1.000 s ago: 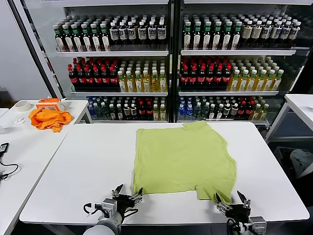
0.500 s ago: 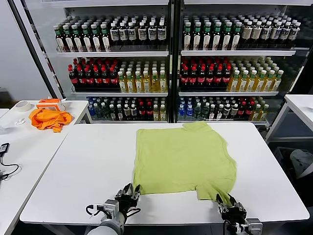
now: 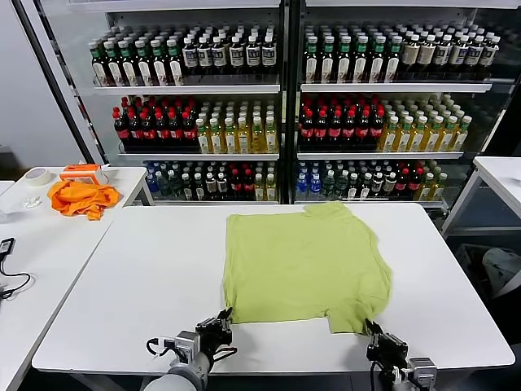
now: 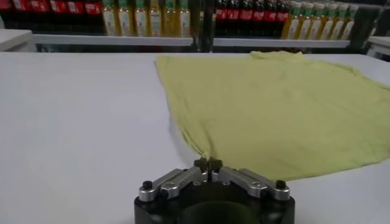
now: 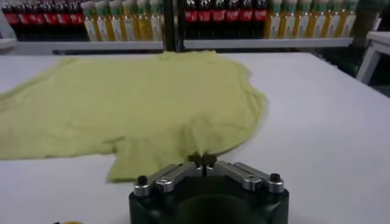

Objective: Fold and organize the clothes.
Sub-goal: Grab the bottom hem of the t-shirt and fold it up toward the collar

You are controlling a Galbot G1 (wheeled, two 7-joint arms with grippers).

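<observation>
Early stage: lime-green T-shirt [image 3: 305, 265] lies flat, unfolded, mid white bench [image 3: 138, 277], left pincer [image 3: 221, 322] clamped on its near-left hem corner, right pincer [image 3: 377, 333] clamped on its near-right sleeve edge, so no fold is made yet and all stacking remains.

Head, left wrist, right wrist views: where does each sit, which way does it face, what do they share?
Head view: on the head, facing forward and down at the white table; both arms show at the near edge.
Left wrist view: behind the left end effector, shut on the lime-green cotton T-shirt, facing the drink shelves.
Right wrist view: behind the right end effector, shut on the shirt, facing those shelves.
All three share shirt, table and shelves.
</observation>
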